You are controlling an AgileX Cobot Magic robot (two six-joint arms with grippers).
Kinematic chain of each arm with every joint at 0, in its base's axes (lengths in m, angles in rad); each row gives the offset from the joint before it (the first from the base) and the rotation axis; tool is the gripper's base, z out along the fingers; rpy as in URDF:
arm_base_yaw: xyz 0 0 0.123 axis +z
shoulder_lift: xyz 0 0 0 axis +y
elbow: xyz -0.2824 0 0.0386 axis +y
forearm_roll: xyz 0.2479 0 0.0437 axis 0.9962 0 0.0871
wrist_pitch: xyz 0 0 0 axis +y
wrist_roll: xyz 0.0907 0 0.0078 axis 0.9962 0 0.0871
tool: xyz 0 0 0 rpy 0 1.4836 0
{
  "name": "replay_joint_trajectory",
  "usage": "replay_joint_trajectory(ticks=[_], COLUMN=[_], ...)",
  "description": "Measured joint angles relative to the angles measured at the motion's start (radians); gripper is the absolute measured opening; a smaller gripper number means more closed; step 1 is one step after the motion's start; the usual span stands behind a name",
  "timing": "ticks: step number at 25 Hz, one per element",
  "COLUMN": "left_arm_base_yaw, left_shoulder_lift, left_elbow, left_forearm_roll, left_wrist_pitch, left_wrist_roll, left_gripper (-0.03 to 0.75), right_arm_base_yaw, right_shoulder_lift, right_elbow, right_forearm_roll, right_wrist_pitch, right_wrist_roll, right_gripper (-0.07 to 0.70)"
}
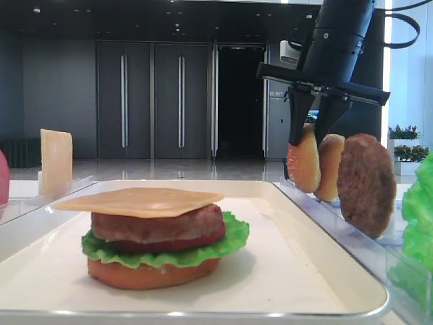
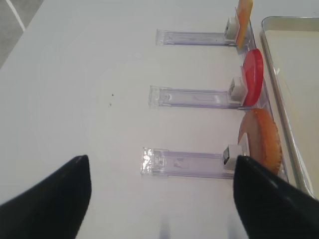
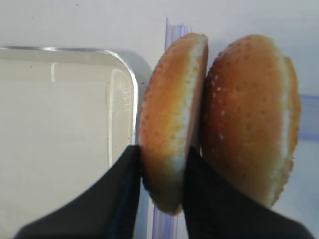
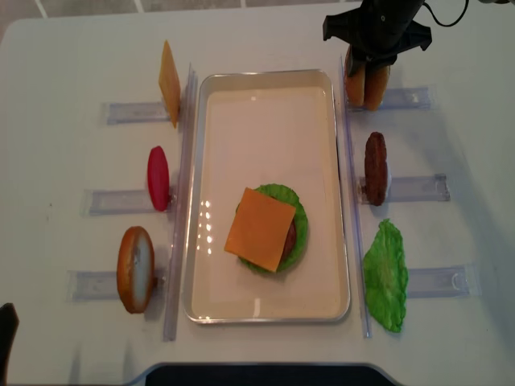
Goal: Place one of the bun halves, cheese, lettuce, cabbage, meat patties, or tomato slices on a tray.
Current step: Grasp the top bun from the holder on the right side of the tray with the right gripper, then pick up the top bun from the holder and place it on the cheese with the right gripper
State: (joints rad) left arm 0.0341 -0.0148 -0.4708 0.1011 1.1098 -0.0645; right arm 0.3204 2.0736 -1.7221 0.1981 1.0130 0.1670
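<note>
The right gripper [image 3: 162,184] is clamped on a bun half [image 3: 172,119], one black finger on the domed side, one on the flat pale face, down near the lower edge in the wrist view. The bun stands on edge in its clear rack [image 4: 402,98] at the upper right of the overhead view, just beside the tray [image 4: 211,265], with a second bun half [image 3: 254,114] pressed against it. It looks light and spongy, so a firm pinch across its thickness should hold, though squeezing harder may dent it. The arm hangs nearly straight down over the rack, wrist tilted slightly. The left gripper [image 2: 162,199] is raised at the bottom left, fingers spread, holding nothing
</note>
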Motion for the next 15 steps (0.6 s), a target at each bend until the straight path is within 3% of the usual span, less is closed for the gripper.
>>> replay_joint_trajectory(ticks=[7, 15], left_arm_base_yaw=[0.0, 0.0], left_shoulder_lift=[0.0, 0.0], left_elbow=[0.0, 0.0], left_forearm_roll=[0.0, 0.0], left_wrist_pitch=[0.0, 0.0], left_wrist_roll=[0.0, -0.003], left_gripper=[0.692, 0.692], right_arm_base_yaw=[0.006, 0.024], right_shoulder_lift=[-0.012, -0.116], right_elbow=[0.0, 0.001], right_forearm_roll=[0.0, 0.082], right_wrist_pitch=[0.021, 0.092], right_wrist_roll=[-0.001, -0.052], right_gripper=[0.211, 0.207])
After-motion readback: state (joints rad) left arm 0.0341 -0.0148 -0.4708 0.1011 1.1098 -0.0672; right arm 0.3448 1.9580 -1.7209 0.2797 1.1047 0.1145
